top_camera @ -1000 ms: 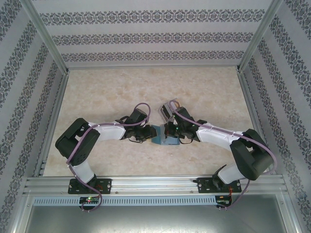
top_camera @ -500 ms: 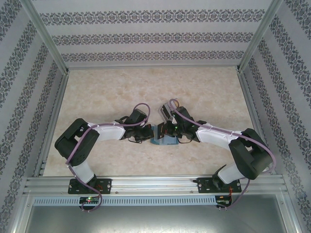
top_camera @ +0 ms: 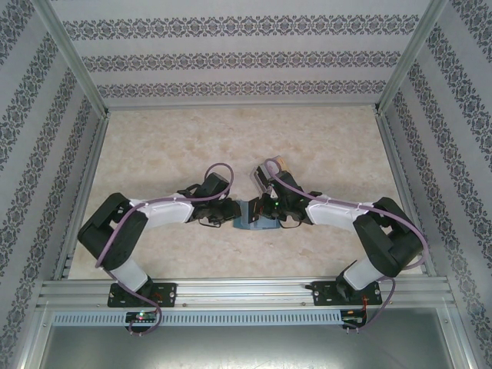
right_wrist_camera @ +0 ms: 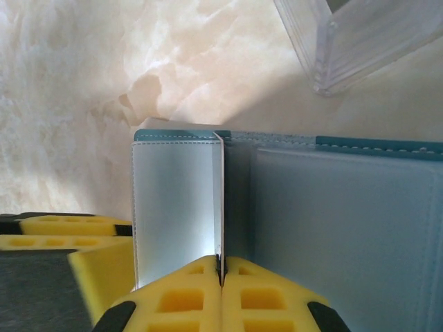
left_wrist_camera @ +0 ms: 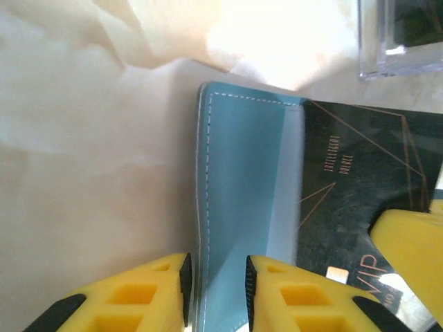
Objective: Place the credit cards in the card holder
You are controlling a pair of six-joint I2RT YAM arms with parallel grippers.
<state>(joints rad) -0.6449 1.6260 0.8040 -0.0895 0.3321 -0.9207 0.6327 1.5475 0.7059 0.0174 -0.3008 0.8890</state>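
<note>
While the left end effector (left_wrist_camera: 216,294) has the edge of the left cover of the card holder (left_wrist_camera: 242,194) between partly open fingers, probably to keep it open and steady on the bench (left_wrist_camera: 90,194), a dark card (left_wrist_camera: 360,187) lies over its right half at mid frame. Further right, the right end effector (right_wrist_camera: 221,290) has its fingers pressed together on a thin pale sheet (right_wrist_camera: 176,207). I cannot tell whether that is a card or the lining, but it seems to be working at a pocket.
</note>
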